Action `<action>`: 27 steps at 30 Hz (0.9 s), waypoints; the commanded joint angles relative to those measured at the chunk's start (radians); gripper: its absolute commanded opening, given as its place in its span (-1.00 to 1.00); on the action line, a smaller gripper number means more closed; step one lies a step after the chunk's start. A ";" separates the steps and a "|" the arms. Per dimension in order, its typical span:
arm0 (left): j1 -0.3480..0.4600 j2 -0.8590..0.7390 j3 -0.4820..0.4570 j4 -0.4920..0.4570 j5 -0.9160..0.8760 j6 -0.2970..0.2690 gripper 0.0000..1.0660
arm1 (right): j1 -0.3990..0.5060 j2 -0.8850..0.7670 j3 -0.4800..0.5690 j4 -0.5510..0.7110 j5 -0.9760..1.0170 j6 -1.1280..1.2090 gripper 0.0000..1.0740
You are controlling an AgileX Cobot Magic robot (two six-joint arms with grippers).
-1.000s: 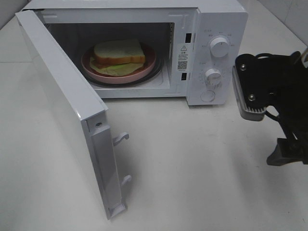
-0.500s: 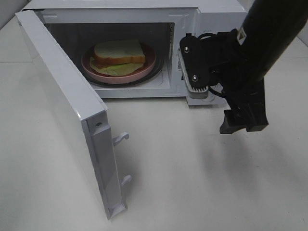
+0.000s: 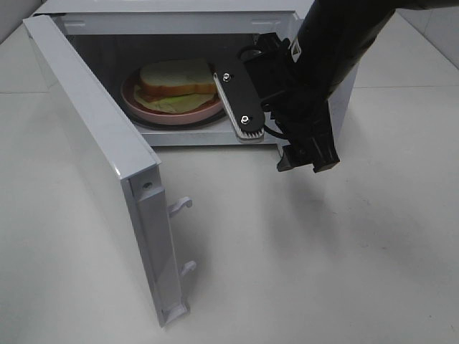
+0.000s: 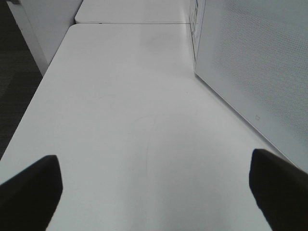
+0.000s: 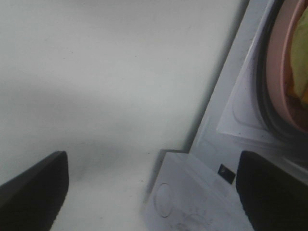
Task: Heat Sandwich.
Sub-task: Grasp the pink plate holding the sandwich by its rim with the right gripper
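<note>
white table point(image 3: 323, 272) | 1 microwave point(image 3: 172, 23) | 1 sandwich point(image 3: 176, 77), 1 plate point(image 3: 172, 117) | left gripper point(image 4: 154, 187), right gripper point(image 5: 154, 187): gaping, empty

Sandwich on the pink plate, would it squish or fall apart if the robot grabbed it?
Probably squishy: the sandwich is soft-looking white bread. It may come apart, since the lettuce sticks out loosely below. It likely weighs little; pushing the plate seems safer.

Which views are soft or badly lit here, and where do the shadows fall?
Exterior high: sharp; white microwave dim inside, but the white-bread sandwich on the round pink plate reads clearly; soft shadow under the arm on the white table. Right wrist: blurred throughout, plate rim smeared, right gripper's fingertips dark blobs. Left wrist: door mesh crisp, left gripper's fingertips out of focus.
</note>
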 commanded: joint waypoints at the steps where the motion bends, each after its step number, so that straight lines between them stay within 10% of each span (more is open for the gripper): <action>1: 0.000 -0.026 0.003 -0.004 -0.008 -0.002 0.90 | 0.004 0.014 -0.011 0.003 -0.070 -0.055 0.67; 27: 0.000 -0.026 0.003 -0.004 -0.008 -0.002 0.90 | 0.004 0.250 -0.237 0.094 -0.183 -0.108 0.62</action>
